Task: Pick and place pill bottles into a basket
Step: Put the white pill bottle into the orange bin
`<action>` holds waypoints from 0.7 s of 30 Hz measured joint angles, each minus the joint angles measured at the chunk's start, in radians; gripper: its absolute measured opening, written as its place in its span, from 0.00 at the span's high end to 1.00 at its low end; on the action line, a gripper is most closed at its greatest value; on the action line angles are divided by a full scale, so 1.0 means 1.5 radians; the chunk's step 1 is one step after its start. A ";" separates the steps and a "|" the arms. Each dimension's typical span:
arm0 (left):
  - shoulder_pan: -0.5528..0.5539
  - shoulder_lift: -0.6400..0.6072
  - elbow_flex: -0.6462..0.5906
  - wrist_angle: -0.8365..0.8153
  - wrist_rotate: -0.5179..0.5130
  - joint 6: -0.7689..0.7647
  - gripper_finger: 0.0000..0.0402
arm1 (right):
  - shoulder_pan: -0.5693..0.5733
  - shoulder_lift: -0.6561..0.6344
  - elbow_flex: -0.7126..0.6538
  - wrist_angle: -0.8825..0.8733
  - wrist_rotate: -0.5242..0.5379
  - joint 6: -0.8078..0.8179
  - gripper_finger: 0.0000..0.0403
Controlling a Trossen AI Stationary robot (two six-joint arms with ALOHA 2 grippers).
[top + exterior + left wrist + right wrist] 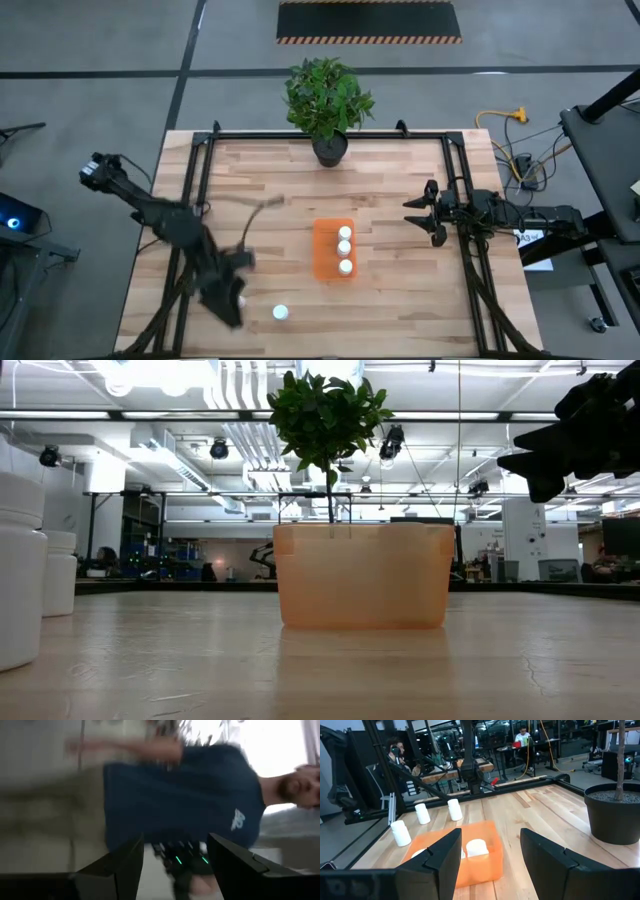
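Note:
The orange basket [325,262] sits at mid-table and holds three white pill bottles [345,248] in a row; it also shows in the low view [363,575]. Three more bottles stand on their bases on the wood near the table's front left [400,832] [422,813] [454,809]; one shows clear of the arm [281,313]. My left gripper [172,865] is open and empty, blurred, above the front-left bottles [232,298]. My right gripper [487,862] is open and empty, raised to the right of the basket [430,215].
A potted plant [327,110] stands at the table's far edge, behind the basket. Black frame rails [200,180] run along the table's left and right sides. A person in a blue shirt [190,795] stands beyond the table. Bare wood lies between basket and right gripper.

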 joint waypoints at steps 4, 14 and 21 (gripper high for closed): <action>-0.080 0.029 0.005 0.004 -0.019 -0.175 0.50 | 0.000 0.000 0.000 0.000 0.000 0.000 0.52; -0.155 0.065 0.004 -0.042 -0.203 -0.234 0.50 | 0.000 0.000 0.000 0.000 0.000 0.000 0.52; -0.161 0.067 0.002 0.028 -0.211 -0.189 0.50 | 0.000 0.000 0.000 0.000 0.000 0.000 0.52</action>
